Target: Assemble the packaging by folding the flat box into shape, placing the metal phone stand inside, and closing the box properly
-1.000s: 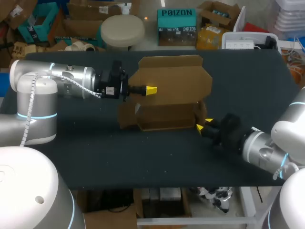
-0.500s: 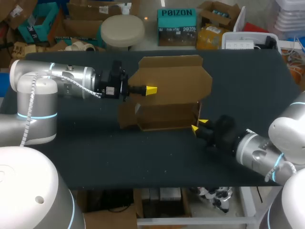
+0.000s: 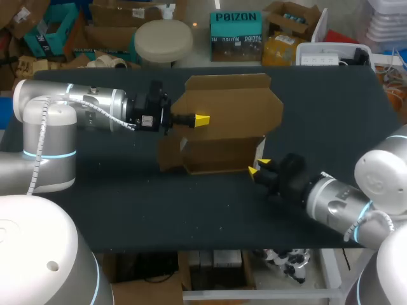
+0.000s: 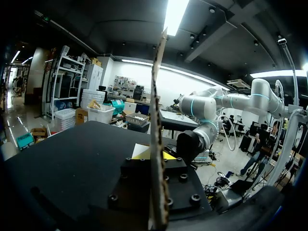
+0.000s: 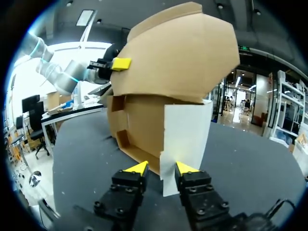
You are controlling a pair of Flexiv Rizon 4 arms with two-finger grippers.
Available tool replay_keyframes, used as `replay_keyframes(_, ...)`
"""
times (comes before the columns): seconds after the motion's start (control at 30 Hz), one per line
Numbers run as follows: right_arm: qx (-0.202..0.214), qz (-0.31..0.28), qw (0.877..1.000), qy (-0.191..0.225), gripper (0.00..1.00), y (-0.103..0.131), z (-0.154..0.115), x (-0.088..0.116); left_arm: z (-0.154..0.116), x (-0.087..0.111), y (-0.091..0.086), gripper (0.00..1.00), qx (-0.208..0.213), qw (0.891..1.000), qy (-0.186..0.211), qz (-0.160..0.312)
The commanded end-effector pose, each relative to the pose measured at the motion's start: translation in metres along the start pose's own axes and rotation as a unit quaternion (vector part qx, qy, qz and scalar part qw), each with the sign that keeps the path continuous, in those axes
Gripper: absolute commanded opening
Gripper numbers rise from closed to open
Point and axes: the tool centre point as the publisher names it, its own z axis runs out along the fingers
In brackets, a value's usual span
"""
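Where the box stands: the brown cardboard box (image 3: 222, 155) sits near the middle of the dark table (image 3: 127, 210), between the two arms, partly folded and open.
Lid panel: the wide lid panel (image 3: 232, 105) stands raised above the box body from its far side. In the left wrist view it appears edge-on, as a thin upright strip.
Box interior: the cavity faces the right arm. The right wrist view shows bare brown walls and a small folded tab on one inner wall.
Side flap: a white side flap (image 5: 185, 130) hangs upright at the box's right end, just ahead of the right arm's fingers.
Left gripper: the left gripper (image 3: 201, 119) comes in from the left and is clenched on the lid panel near its left edge. One yellow tip lies on the panel's visible face, and the cardboard runs straight between the fingers.
Right gripper: the right gripper (image 3: 258, 167) is low over the table at the box's right front corner. Its fingers are released and apart, with the side flap's lower corner between them, close beside one finger.
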Motion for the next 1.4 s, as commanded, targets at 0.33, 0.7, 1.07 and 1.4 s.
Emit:
replay_keyframes(0.33,0.008,-0.007,1.000,-0.027,0.39,-0.007,-0.025,-0.005,0.000,-0.001,0.004,0.00,-0.001,1.000,0.002,0.000)
replay_keyframes(0.7,0.002,-0.027,0.999,0.024,0.42,-0.014,-0.045,-0.018,0.000,-0.001,0.004,0.00,-0.001,1.000,0.002,0.000)
replay_keyframes(1.07,0.034,-0.037,0.995,0.082,0.42,-0.014,-0.042,-0.042,0.000,-0.001,0.004,0.00,-0.001,1.000,0.002,0.000)
replay_keyframes(1.4,0.060,-0.086,0.985,0.139,0.42,-0.006,-0.026,-0.053,0.000,-0.001,0.004,0.00,-0.001,1.000,0.002,0.000)
